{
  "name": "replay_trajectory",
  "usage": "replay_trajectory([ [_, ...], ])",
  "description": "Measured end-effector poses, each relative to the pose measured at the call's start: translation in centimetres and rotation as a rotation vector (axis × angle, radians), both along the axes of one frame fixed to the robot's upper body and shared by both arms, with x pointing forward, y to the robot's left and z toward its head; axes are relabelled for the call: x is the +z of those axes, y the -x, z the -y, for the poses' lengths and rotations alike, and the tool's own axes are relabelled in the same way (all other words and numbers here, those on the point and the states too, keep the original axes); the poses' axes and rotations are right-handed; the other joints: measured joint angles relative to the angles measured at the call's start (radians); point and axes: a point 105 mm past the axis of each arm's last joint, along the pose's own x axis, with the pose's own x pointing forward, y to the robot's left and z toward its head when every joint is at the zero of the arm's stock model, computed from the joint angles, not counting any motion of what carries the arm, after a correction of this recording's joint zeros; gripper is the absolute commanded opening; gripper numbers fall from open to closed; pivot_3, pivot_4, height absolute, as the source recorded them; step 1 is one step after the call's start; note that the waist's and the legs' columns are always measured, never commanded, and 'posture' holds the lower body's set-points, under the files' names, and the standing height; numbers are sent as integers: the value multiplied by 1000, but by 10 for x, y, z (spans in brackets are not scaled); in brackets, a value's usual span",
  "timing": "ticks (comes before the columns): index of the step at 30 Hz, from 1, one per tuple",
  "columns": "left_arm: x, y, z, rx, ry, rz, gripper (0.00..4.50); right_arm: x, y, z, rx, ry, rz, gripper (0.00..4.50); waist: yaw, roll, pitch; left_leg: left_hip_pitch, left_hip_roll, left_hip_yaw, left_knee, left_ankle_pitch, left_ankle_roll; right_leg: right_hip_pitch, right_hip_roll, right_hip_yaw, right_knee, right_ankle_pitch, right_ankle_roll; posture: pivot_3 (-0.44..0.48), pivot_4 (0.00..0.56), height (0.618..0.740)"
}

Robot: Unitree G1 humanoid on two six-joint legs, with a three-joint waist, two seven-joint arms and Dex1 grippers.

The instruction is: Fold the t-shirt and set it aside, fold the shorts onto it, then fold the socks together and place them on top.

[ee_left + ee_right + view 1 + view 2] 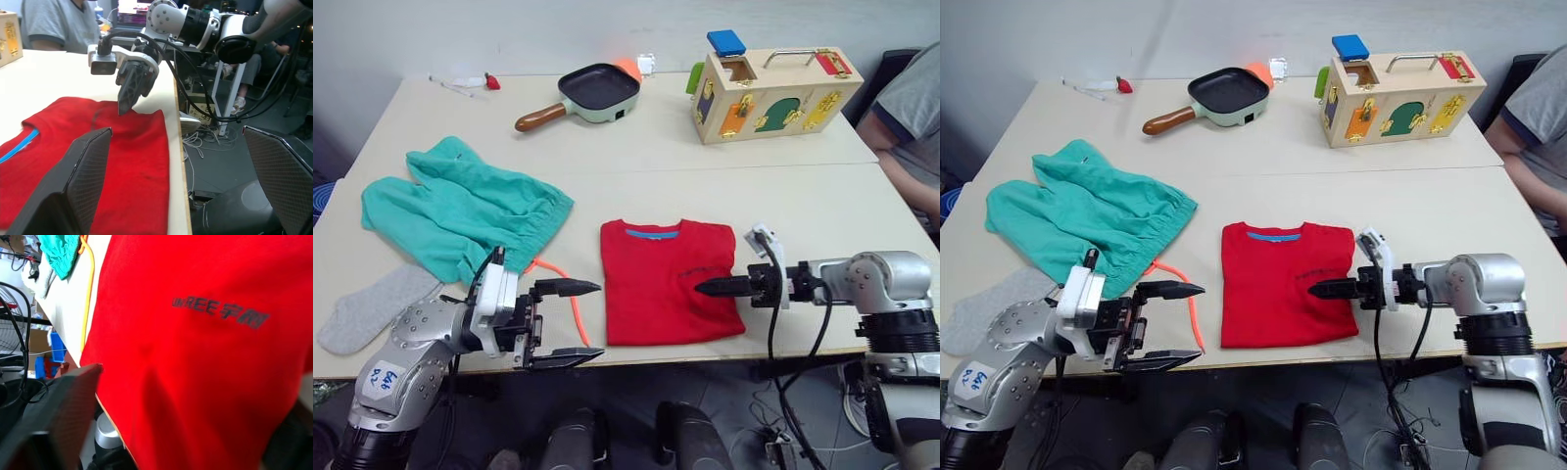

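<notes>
The red t-shirt (666, 279) lies folded into a rectangle at the table's front centre, blue neck band on the far side. The teal shorts (460, 211) are spread out crumpled to its left, their orange drawstring (570, 294) trailing toward the front edge. A grey sock (367, 308) lies flat at the front left corner. My left gripper (597, 321) is open at the front edge, just left of the t-shirt, holding nothing. My right gripper (700, 288) points left, its tip low over the t-shirt's right part (123, 108).
A green frying pan (597, 90) with a wooden handle and a wooden lock box (773, 93) stand at the back. A small red item (492, 81) lies at the back left. A person's arm (906, 127) is at the table's right side.
</notes>
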Motion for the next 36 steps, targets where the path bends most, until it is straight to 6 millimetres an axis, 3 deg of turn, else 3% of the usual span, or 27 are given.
replay_trajectory([
  [8, -7, -11, -8, 58, -11, -11, 4500, -10, -1, 14, -49, 44, 26, 41, 2, 0, 0, -1, 0, 1, 0, 0, 0, -2, 0, 0, 0, 0, 0, 0, 150, 740],
  [12, -6, -16, -9, 76, -8, 12, 4500, -9, 0, 37, -100, 92, 34, 41, 10, 2, 1, -3, -3, 1, 0, 0, 2, -4, -3, 1, 1, 0, 1, 0, 150, 740],
  [18, -8, -18, -9, 86, -11, 18, 4500, 19, 0, 122, -271, 250, 141, 41, 26, 3, 2, -8, -6, 3, 0, 0, 4, -10, -4, 1, 1, 1, 1, 0, 150, 740],
  [24, -11, -22, -4, 67, -4, 15, 4500, 17, -12, 191, -403, 432, 225, 41, 20, 3, 2, -7, -5, 9, 1, 2, 5, -10, -4, 0, 2, 2, 3, 0, 150, 740],
  [29, -13, -25, -2, 48, -8, 3, 4500, 14, -18, 228, -448, 623, 301, 41, 6, 4, 2, -6, -4, 11, 1, 2, 5, -10, -4, 1, 3, 2, 4, 0, 150, 740],
  [36, -12, -25, -3, 37, -24, 10, 4500, 14, -19, 251, -539, 714, 324, 41, -3, 4, 2, -6, -4, 11, 1, 4, 6, -10, -4, 1, 3, 2, 3, 0, 150, 740],
])
